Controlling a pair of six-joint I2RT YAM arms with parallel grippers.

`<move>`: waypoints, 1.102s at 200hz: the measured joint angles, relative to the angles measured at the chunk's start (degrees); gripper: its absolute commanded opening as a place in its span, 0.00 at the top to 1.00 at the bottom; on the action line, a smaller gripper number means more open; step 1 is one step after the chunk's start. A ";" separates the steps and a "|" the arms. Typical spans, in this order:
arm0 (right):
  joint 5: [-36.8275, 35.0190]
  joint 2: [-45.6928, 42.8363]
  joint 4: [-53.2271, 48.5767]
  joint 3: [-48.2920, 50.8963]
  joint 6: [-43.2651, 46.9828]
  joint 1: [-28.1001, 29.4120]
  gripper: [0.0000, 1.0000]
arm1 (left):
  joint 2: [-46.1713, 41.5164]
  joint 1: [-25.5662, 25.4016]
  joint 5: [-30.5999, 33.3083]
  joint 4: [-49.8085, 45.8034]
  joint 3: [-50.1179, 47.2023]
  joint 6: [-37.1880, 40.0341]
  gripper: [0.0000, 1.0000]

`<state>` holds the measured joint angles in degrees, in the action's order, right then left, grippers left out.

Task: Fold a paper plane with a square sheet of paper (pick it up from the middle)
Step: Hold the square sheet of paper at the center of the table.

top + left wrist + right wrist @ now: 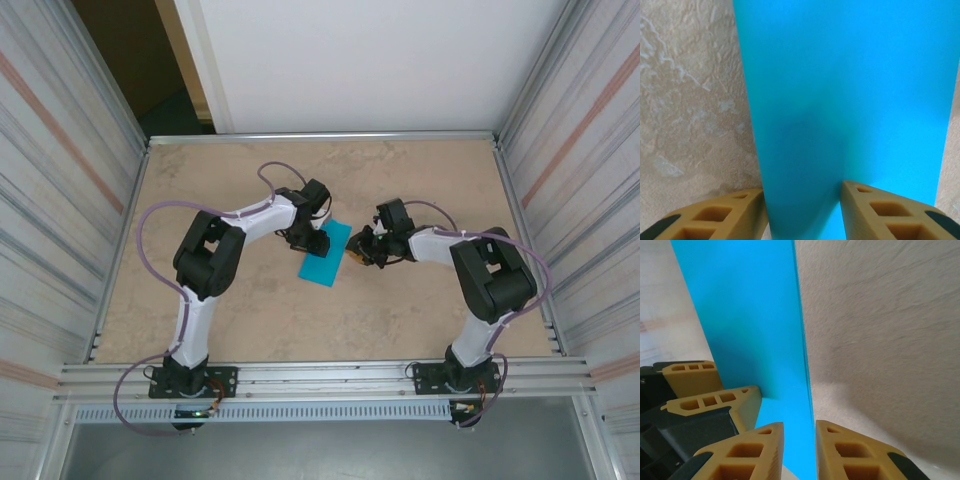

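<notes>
The square sheet of paper [322, 264] lies near the middle of the table [240, 310], showing from above as a slanted oblong. The left gripper [314, 243] sits at its 11 o'clock edge and the right gripper [356, 252] at its 3 o'clock edge. In the left wrist view the fingers [715, 217] stand well apart with blue paper filling the gap. In the right wrist view the fingers [755, 450] leave only a slim gap, the sheet's edge running through it, unclamped.
</notes>
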<state>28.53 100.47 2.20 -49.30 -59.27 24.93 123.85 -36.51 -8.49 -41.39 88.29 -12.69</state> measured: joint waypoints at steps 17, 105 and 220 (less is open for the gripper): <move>0.50 1.31 0.39 -1.16 0.00 0.63 0.81 | 0.00 0.00 0.00 0.00 0.02 0.00 0.55; 3.10 6.40 2.56 -4.92 -0.02 1.79 0.88 | 0.04 0.00 0.00 -0.11 0.07 0.00 0.55; 3.23 8.46 2.49 -5.25 0.00 2.12 0.90 | 0.04 0.00 -0.31 -0.04 0.07 0.00 0.53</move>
<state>31.77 108.92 4.69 -54.54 -59.27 27.05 123.90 -36.51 -8.80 -41.43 88.36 -12.69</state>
